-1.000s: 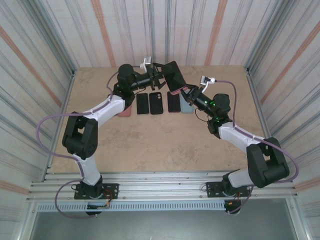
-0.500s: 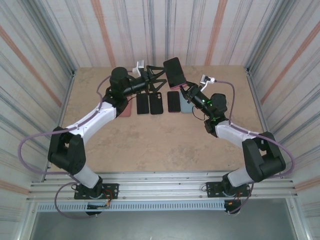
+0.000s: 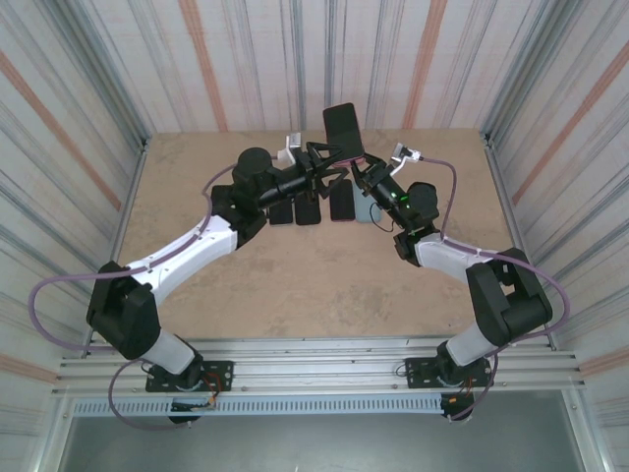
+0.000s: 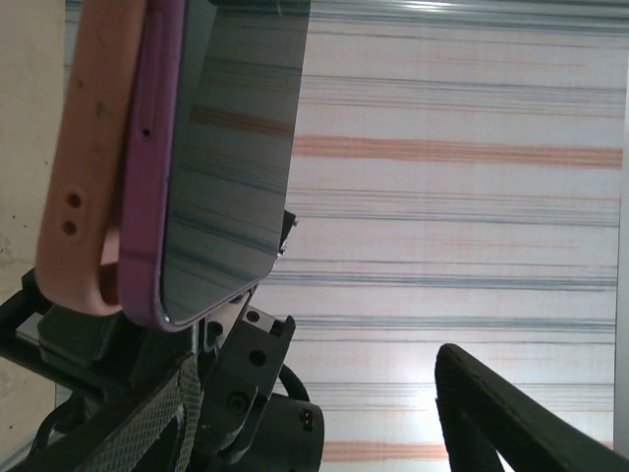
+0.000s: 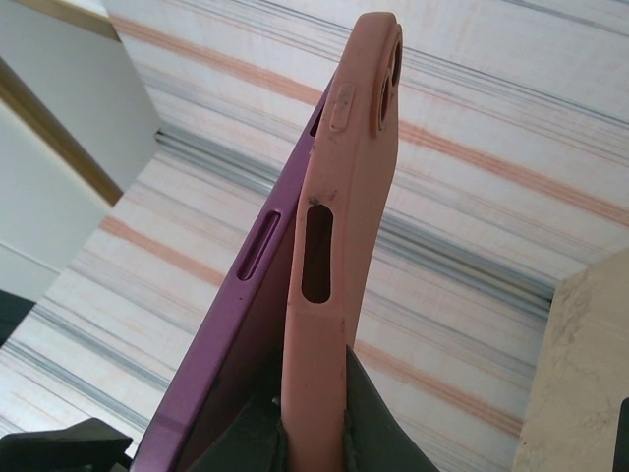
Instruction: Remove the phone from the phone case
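A purple phone with a dark screen is held upright in the air above the back of the table, partly seated in a pink case. My right gripper is shut on the case's lower end, dark fingers pinching it from both sides. The phone's purple edge stands away from the case along one side. In the left wrist view the phone and the case fill the upper left. My left gripper stands open just left of the phone, one finger clear of it.
Under the raised phone a row of dark phones lies on the tan table, with a bluish case at its right end. Striped walls close in the back and both sides.
The phone in its case has risen and turned more upright. The left arm has shifted a little toward the front of the table, and its gripper now sits below and left of the phone.
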